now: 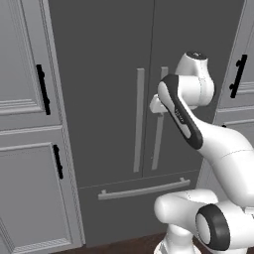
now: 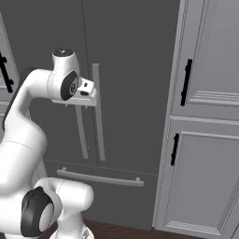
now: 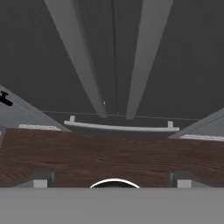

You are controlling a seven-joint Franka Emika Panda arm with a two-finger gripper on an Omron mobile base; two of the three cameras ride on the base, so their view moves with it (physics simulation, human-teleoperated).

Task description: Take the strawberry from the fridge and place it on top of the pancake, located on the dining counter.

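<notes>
Left base view: my arm rises from the lower right and bends up to the fridge (image 1: 124, 89), whose two doors are shut; my wrist sits in front of the right-hand vertical handle (image 1: 158, 119), and my own forearm hides the pincer tips here.
Right base view: the same fridge from the other side; my pincer (image 2: 88, 95) hangs in front of the handles, with a gap to them.
Hand view: I look down along the fridge front; both long handles run away from me towards the bottom drawer's horizontal bar (image 3: 121, 127), and below it lies the dark wooden floor (image 3: 109, 157).
Pincer: my two fingertips (image 3: 40, 178) stand far apart at the bottom corners of the hand view, so the jaws are wide, with nothing between them.
Cabinets: the left base view shows panelled cabinet doors (image 1: 25, 99) with black handles on the fridge's left; the right base view shows the ones on its right (image 2: 205, 116).
Strawberry: not visible anywhere; the fridge doors are closed.
</notes>
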